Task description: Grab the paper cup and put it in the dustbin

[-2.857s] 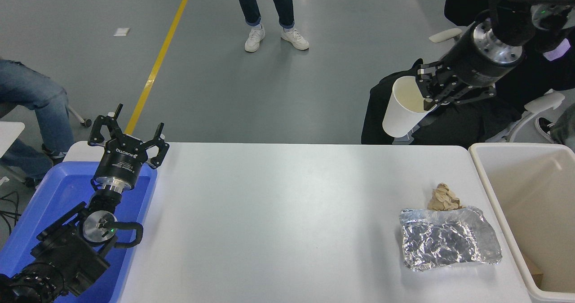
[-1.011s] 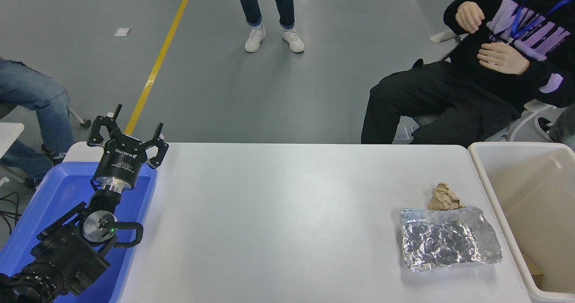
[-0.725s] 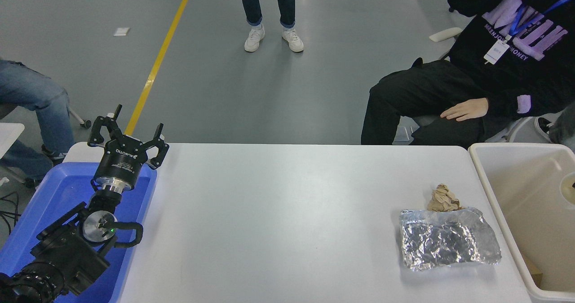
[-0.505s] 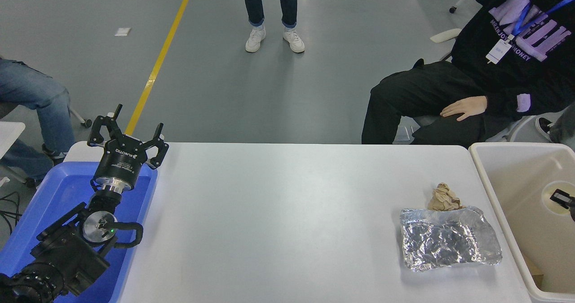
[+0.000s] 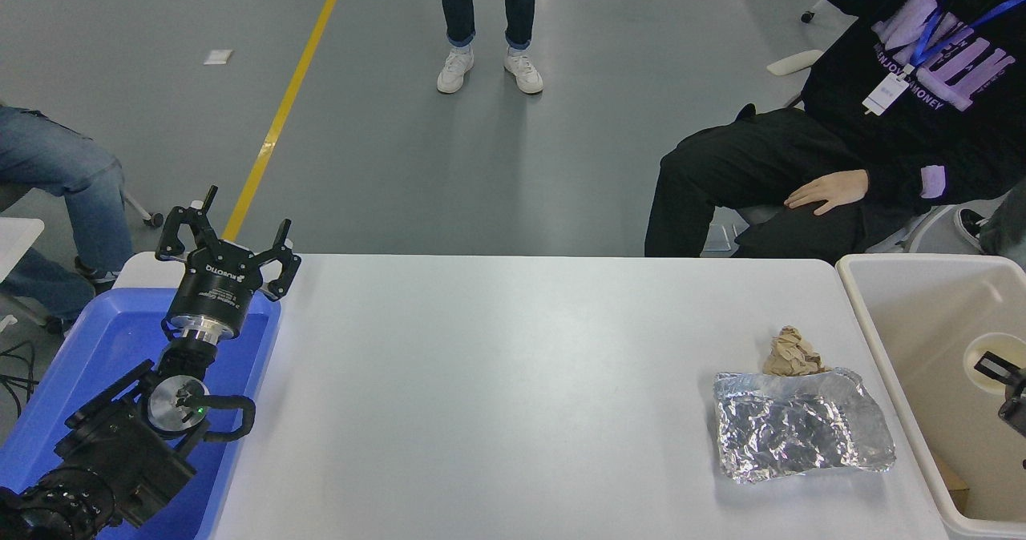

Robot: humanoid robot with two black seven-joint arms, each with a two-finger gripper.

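R gripper [image 5: 1002, 380] reaching into dustbin [image 5: 882, 332], gripping paper cup [image 5: 990, 346] rim | L gripper [image 5: 227, 239] hovering over blue tray [image 5: 96, 340], jaws spread wide

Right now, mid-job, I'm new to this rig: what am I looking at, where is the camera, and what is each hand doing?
There is a single view, from a camera high on the robot, looking down over the white table. The two black arms are the robot's. The left hand is open, parked above the blue tray. The right hand is mostly cut off at the right edge, down inside the dustbin, at the mouth of the paper cup. Whether it grips the cup cannot be seen. A foil bag and a brown paper ball lie on the table. People are beyond the far side.
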